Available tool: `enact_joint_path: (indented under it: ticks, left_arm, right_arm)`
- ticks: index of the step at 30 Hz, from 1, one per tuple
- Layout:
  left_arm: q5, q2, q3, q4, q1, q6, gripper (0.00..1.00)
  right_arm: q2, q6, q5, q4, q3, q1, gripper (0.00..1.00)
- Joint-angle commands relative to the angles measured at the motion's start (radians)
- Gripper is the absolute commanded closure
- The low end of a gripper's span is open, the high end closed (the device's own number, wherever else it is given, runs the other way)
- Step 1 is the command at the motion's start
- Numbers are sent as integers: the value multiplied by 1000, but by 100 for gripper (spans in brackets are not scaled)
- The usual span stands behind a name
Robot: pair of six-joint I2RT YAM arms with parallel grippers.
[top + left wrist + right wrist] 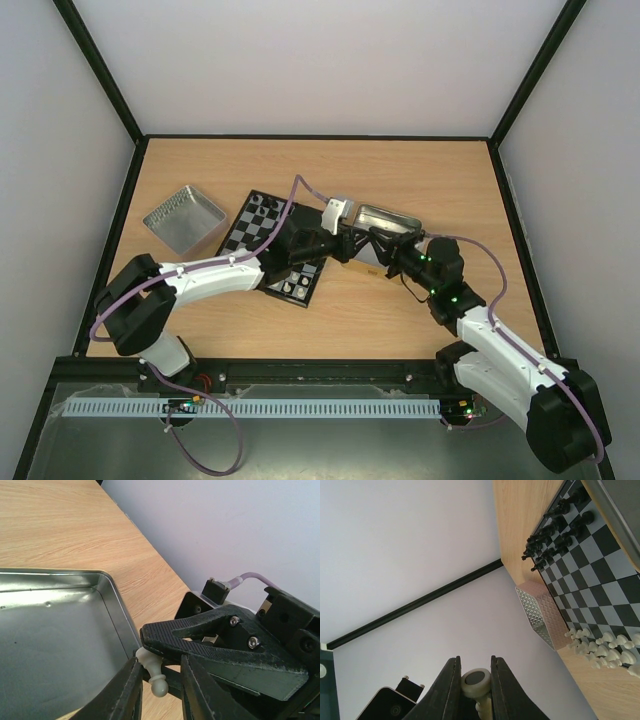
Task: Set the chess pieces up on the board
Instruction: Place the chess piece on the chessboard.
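Both arms meet beside the shiny rectangular metal tray (60, 630), and it looks like a mid-air handover! The right claw (475, 666) is clamped on a small cream chess piece (476, 680), base outward. The left claw (161, 692) straddles it, spread wider than the piece, not pinching. The black-and-grey checked chessboard (592, 580) lies on the wooden desk (420, 310), beneath the left arm.

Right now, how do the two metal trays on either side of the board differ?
The left tray has a dimpled floor; the right tray is smooth inside. The left tray lies left of the board and is fully visible from above; the right tray lies right of it and is partly hidden in the top view. Both are shallow silver metal with raised rims.
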Motion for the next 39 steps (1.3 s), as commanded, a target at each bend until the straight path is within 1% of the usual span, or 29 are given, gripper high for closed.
enact_joint_path:
  ticks: [1, 9, 10, 13, 17, 21, 24, 26, 28, 32, 34, 35, 37, 39]
  left_arm:
    - [30, -9, -9, 37, -4, 4, 79]
    - [27, -25, -23, 57, -3, 10, 86]
    - [27, -27, -27, 60, -3, 10, 86]
    - [29, -34, -43, 72, -2, 9, 81]
    - [29, -36, -44, 75, -2, 13, 81]
    - [27, -36, -45, 84, -3, 15, 86]
    - [25, -37, -46, 90, -2, 17, 94]
    - [15, -42, -46, 84, -2, 21, 97]
    - [-8, -49, -39, 62, -3, 23, 98]
    - [-54, -59, 4, -81, 4, 38, 98]
    - [-71, -77, 29, -183, 12, 47, 98]
    - [-78, -88, 41, -245, 17, 51, 97]
    - [-83, -122, 57, -370, 39, 71, 98]
    - [-85, -159, 81, -508, 61, 99, 98]
  right_arm:
    - [-21, 45, -28, 92, -21, 5, 89]
    - [-34, 60, -33, 110, -26, 5, 89]
    - [-37, 63, -33, 112, -30, 5, 89]
    - [-43, 71, -26, 119, -36, 5, 89]
    - [-43, 72, -33, 125, -36, 5, 89]
    - [-46, 75, -26, 125, -37, 5, 89]
    - [-48, 72, -24, 122, -35, 5, 89]
    - [-47, 61, -25, 114, -33, 5, 88]
    - [-44, 29, -21, 84, -17, 5, 82]
    - [-47, -94, 19, -41, 40, 6, 58]
    - [-45, -178, 53, -120, 77, 5, 47]
    - [-44, -227, 74, -165, 103, 5, 43]
    - [-41, -321, 119, -247, 144, 5, 38]
    - [-38, -405, 168, -317, 176, 5, 36]
